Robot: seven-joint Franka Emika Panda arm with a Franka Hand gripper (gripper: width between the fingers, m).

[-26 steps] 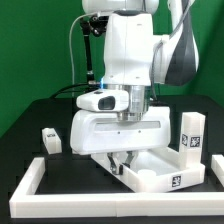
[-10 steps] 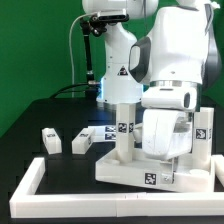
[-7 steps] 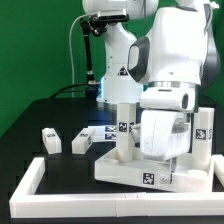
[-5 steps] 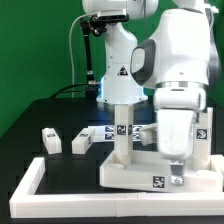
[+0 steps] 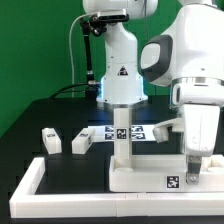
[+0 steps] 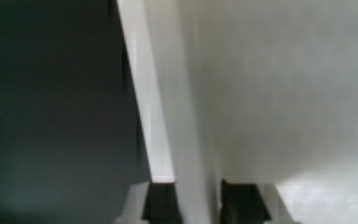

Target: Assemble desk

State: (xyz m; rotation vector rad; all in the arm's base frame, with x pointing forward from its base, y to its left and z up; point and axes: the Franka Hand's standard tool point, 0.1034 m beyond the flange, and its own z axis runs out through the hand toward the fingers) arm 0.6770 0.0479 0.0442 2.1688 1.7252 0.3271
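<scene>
The tabletop point(image 5: 140, 182) lies on the black table point(image 5: 35, 118) beside the white rail point(image 5: 28, 185), with two legs point(image 5: 122, 135) standing upright on it. The gripper point(image 5: 190, 170) is clenched on its rim at the exterior view's right; the thin wall seems pinched between the fingers point(image 6: 158, 202). A loose leg point(image 5: 51, 140) and a second loose leg point(image 5: 82, 143) lie apart, toward the exterior view's left.

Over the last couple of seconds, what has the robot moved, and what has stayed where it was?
The gripper, shut on the rim of the tabletop, swung toward the exterior view's right and dragged the tabletop round with it. The two upright legs still stand on it. The two loose legs, the marker board and the border rail stayed put.
</scene>
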